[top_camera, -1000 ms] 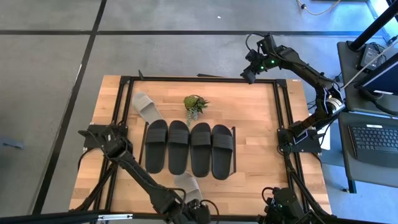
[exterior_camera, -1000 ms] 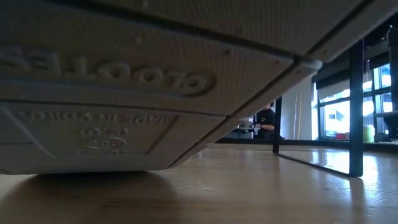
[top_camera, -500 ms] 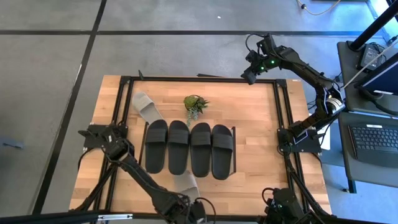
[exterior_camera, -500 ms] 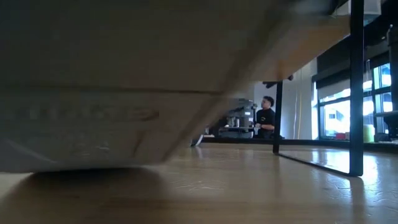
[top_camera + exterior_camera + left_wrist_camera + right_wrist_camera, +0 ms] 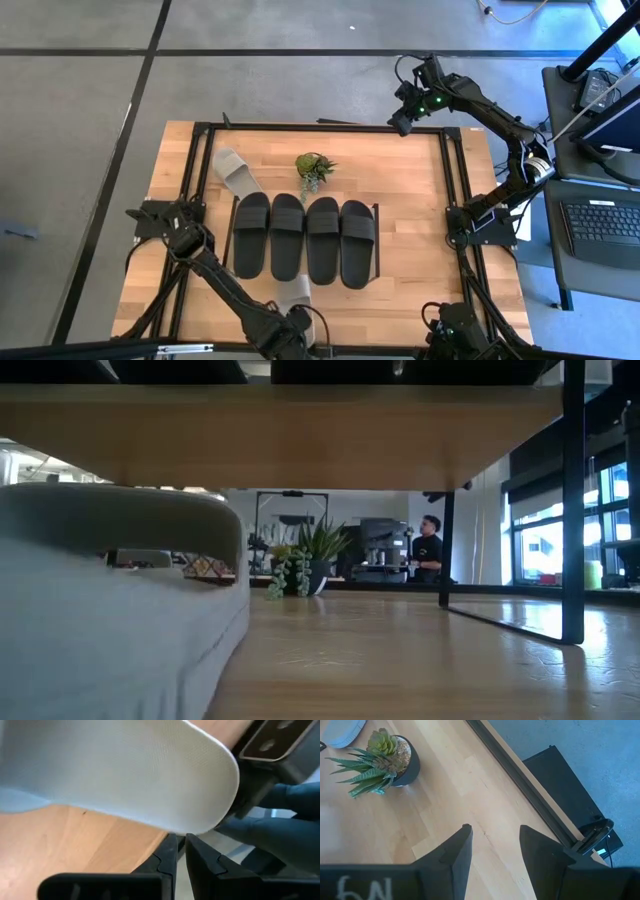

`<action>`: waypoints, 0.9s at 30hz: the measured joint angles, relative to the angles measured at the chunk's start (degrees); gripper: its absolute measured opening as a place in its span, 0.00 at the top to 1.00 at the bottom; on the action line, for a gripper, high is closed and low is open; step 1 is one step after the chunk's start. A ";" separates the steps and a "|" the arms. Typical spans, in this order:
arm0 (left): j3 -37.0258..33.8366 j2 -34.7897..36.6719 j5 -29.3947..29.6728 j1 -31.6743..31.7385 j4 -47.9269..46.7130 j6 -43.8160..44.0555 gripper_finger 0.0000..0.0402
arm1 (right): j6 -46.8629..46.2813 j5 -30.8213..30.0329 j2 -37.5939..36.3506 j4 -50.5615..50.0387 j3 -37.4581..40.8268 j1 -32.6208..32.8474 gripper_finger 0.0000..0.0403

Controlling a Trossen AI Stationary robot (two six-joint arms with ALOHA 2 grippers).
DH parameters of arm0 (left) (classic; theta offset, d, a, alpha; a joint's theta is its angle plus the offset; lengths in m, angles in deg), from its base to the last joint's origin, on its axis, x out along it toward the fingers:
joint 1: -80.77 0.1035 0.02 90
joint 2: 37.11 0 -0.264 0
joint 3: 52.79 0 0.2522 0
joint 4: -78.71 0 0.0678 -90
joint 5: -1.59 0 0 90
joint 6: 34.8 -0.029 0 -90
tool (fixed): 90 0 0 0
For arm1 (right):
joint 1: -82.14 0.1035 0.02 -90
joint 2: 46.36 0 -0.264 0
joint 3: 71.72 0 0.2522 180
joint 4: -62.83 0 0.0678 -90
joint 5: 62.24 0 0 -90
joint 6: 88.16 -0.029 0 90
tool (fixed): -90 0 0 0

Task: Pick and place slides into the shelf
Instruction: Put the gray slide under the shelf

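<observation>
A light grey slide (image 5: 295, 290) lies flat on its sole near the table's near edge, just in front of the shelf (image 5: 377, 240). In the low view the slide (image 5: 110, 610) fills the left, with the shelf board (image 5: 300, 430) overhead. Four black slides (image 5: 305, 238) sit side by side on the shelf. The second grey slide (image 5: 235, 172) rests on the table at the far left. My left gripper (image 5: 181, 840) is shut at the near slide's rounded end (image 5: 200, 827). My right gripper (image 5: 492, 837) hovers open over the table's far right corner (image 5: 400, 118). My left gripper's shut fingertips (image 5: 170, 842) stand right at the edge of the grey slide's rounded near end (image 5: 185, 831), coming from above. Whether they touch it I cannot tell. The slide lies flat on the table.
A small potted plant (image 5: 315, 168) stands behind the shelf, also visible as the plant (image 5: 385, 755) in the right wrist view. Black frame rails (image 5: 450, 180) border the tabletop. Bare wood lies right of the shelf. A person (image 5: 428, 550) stands in the room beyond. Something blue (image 5: 280, 835) sits by the near edge.
The grey slide, tipped up with its sole facing the low camera a second ago, has come down flat on the table. My left gripper has shifted a little toward the table's left along the near edge.
</observation>
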 joint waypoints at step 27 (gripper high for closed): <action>0.35 0.33 9.49 -4.17 8.86 -19.72 0.93 | 0.23 -0.02 0.00 -0.67 0.00 -0.02 0.59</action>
